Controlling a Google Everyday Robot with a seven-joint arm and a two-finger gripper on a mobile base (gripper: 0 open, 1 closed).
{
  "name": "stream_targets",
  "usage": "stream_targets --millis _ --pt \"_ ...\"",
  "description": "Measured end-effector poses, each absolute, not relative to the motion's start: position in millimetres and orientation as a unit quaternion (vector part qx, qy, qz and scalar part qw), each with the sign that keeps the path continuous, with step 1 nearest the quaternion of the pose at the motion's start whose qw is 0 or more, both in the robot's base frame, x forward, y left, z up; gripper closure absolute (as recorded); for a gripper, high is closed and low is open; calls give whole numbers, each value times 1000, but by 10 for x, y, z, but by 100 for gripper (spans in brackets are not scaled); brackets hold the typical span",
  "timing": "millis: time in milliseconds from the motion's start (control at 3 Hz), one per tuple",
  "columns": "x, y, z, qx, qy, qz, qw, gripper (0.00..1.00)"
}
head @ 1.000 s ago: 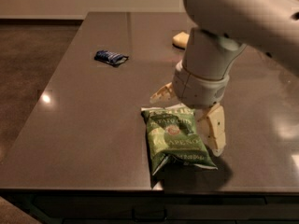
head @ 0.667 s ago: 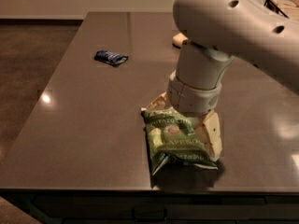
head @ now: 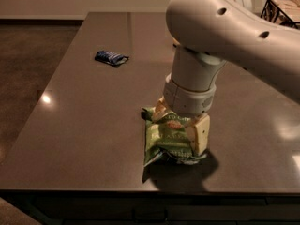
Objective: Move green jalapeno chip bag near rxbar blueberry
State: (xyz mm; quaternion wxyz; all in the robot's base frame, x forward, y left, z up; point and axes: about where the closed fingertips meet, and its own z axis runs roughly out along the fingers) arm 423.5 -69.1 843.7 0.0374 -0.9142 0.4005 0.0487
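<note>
Lowered, gripper (head: 181, 129) now closes on green jalapeno chip bag (head: 164, 142) near table (head: 93, 139) front.

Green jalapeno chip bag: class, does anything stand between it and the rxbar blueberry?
Nothing visible does. The tool is closing on the green jalapeno chip bag near the table's front edge; only tabletop lies between it and the rxbar blueberry, farther back on the left.

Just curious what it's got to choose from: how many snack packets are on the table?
2. The green jalapeno chip bag sits near the table's front edge, in the closing gripper; the rxbar blueberry lies back left. The arm may hide more.
</note>
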Motion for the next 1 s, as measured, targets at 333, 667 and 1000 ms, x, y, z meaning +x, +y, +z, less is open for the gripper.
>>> stream_targets --millis 333,667,1000 --pt "4392 -614 8547 -895 441 45 56 63" --pt "4636 -413 8687 -871 485 39 76 87" --pt "4926 -151 8792 -843 529 41 90 100"
